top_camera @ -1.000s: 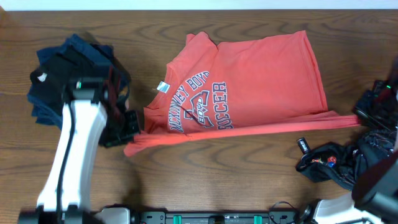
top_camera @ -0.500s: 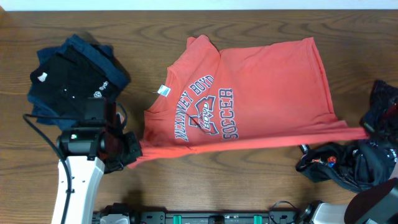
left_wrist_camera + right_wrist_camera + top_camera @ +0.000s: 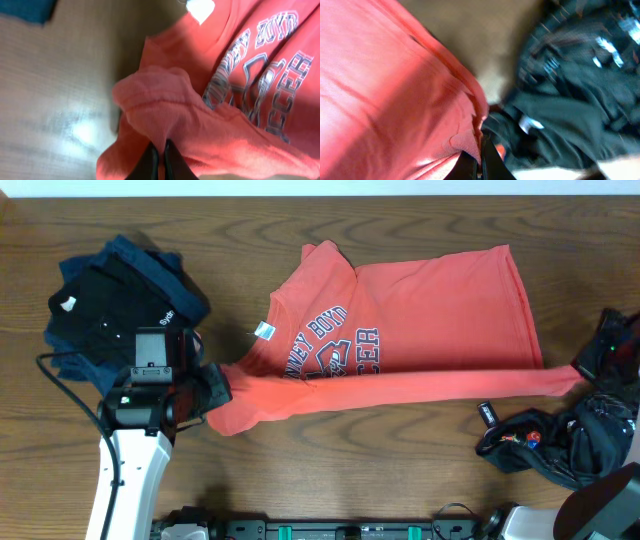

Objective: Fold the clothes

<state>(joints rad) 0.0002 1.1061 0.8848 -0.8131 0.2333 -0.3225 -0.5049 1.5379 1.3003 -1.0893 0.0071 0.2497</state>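
Left gripper [image 3: 213, 385] and right gripper [image 3: 588, 370] pinch the red T-shirt [image 3: 430, 305], stretching it taut across the middle of the table. Sets up a clean fold, I guess.

The overhead camera looks straight down on the brown wooden table [image 3: 400, 450]. It is far enough away to take in the whole coral-red cotton T-shirt [image 3: 430, 310] with arched navy-and-white lettering. The left wrist camera sits very close over the shirt's collar end and faces past the left gripper [image 3: 160, 157] onto the printed chest, which the overhead view also shows. The right wrist camera is equally close at the shirt's opposite end. It faces past the right gripper [image 3: 479, 160] onto red cloth and the crumpled black jersey [image 3: 570, 100] just beside the shirt, both also visible from overhead.
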